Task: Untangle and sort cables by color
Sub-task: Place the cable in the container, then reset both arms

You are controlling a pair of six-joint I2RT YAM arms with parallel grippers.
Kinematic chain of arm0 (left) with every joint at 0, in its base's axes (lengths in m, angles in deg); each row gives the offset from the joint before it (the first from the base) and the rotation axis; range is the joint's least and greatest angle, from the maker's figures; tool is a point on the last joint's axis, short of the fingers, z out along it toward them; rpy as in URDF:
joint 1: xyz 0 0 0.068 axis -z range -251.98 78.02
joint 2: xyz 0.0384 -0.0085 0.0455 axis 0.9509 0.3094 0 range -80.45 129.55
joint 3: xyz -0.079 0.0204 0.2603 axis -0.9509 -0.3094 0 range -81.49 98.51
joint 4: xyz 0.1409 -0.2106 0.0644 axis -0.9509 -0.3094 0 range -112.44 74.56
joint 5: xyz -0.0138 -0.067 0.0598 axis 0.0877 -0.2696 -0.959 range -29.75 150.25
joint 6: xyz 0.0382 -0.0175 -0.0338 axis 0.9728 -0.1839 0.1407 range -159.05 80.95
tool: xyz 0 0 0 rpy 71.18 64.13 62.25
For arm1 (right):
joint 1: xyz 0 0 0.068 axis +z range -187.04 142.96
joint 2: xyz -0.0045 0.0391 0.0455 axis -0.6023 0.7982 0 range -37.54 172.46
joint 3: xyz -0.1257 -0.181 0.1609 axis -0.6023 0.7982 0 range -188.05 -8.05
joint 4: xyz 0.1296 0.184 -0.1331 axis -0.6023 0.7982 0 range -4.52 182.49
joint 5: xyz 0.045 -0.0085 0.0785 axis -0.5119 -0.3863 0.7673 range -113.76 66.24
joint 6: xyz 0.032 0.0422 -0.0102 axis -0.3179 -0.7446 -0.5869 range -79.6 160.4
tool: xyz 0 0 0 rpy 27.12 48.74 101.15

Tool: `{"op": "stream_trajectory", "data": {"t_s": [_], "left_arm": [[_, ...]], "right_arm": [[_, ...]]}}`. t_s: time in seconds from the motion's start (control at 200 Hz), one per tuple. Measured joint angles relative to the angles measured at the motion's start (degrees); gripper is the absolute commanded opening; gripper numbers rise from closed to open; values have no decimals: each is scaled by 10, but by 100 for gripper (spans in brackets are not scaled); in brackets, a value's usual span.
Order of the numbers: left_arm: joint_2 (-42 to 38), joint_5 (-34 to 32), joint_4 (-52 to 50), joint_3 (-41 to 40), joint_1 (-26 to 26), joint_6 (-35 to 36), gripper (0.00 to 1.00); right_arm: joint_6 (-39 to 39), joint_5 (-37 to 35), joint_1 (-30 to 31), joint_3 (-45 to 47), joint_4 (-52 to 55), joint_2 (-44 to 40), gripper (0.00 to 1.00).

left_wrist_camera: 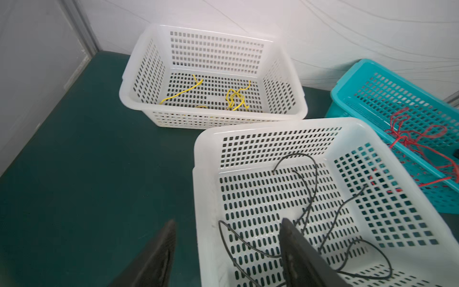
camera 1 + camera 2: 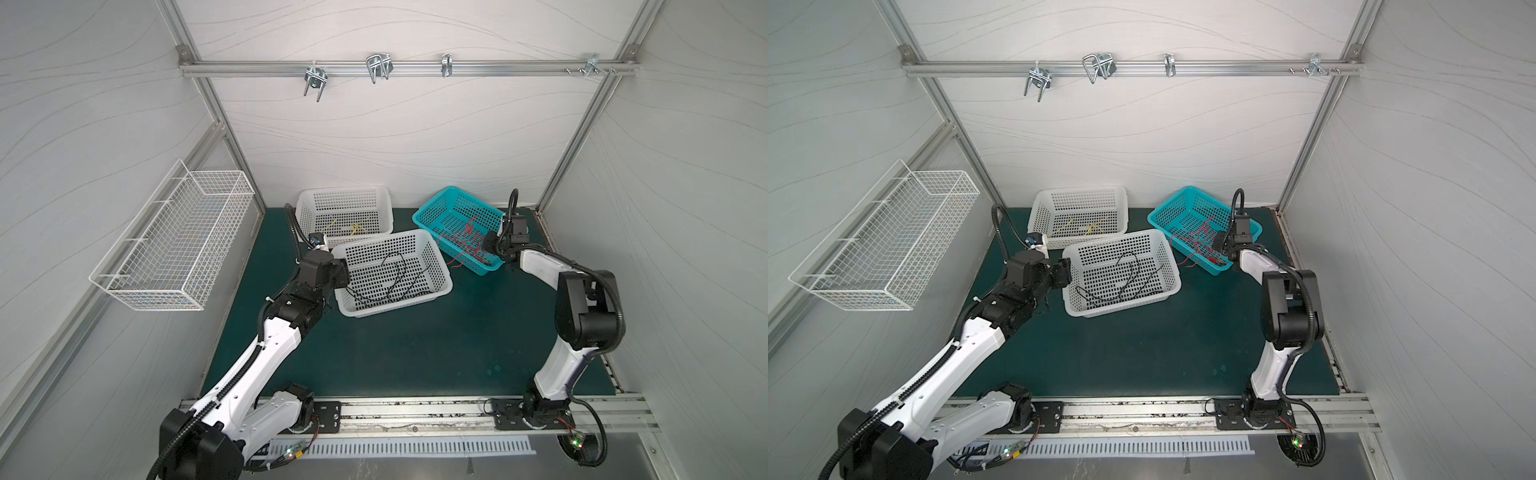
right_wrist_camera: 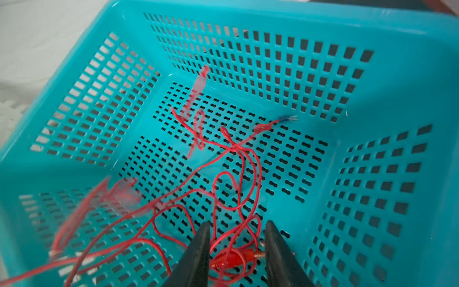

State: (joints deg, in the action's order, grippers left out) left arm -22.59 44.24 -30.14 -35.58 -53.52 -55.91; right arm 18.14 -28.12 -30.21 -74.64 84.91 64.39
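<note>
Pincers both stand open and empty, our right pincer (image 3: 237, 225) over a red clip (image 3: 231, 258) among the red cables (image 3: 233, 174) in the teal basket (image 3: 372, 24) beside the front white basket (image 1: 248, 124), our left pincer (image 1: 228, 221) straddling that basket's wall above the black cables (image 1: 310, 198); sorting seems nearly done, so next we tuck in the trailing red ends (image 2: 455, 262).

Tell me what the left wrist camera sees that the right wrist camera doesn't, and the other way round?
Only the left wrist view: a far white basket holding yellow cables, a near white basket holding black cables, the green mat, and the open left gripper. Only the right wrist view: a red clip lying between the parted fingers of the right gripper, and a blue-sleeved cable end. Both: the teal basket and the tangled red cables in it.
</note>
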Motion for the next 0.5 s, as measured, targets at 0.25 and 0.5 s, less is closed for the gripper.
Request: {"op": "stream_trajectory", "data": {"t_s": [0.25, 0.5], "left_arm": [[0, -9, -3, -14, -15, -5, 93], [11, -27, -4, -29, -27, -5, 99]], "right_arm": [[30, -1, 6, 58, -16, -83, 80], [58, -3, 26, 145, -14, -188, 99]]}}
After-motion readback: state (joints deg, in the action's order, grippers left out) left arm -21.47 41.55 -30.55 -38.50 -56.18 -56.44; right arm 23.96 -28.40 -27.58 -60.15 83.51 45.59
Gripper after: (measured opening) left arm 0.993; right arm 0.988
